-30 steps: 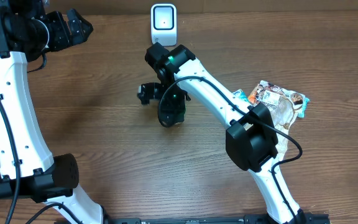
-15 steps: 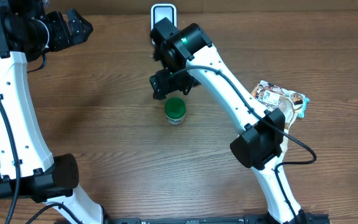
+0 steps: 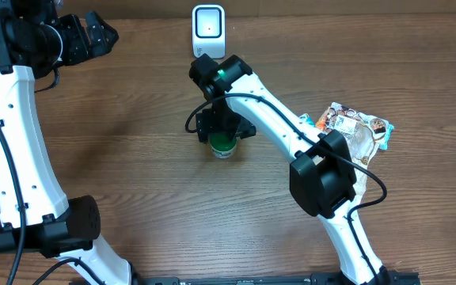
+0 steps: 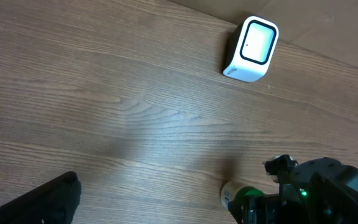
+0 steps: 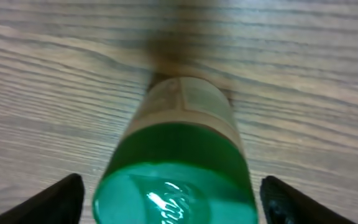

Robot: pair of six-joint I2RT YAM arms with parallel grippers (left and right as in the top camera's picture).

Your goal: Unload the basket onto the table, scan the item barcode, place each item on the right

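Right wrist: bottle (image 5: 179, 155) with green cap stands upright on table (image 5: 42, 74), between the 2 wide-apart fingers of right gripper (image 5: 176, 198) (neither visibly touching it). Scanner (image 3: 208, 24) sits near, behind. Left gripper (image 3: 100, 30) spread wide, far corner.

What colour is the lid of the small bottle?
Green; the lid shows best in the right wrist view.
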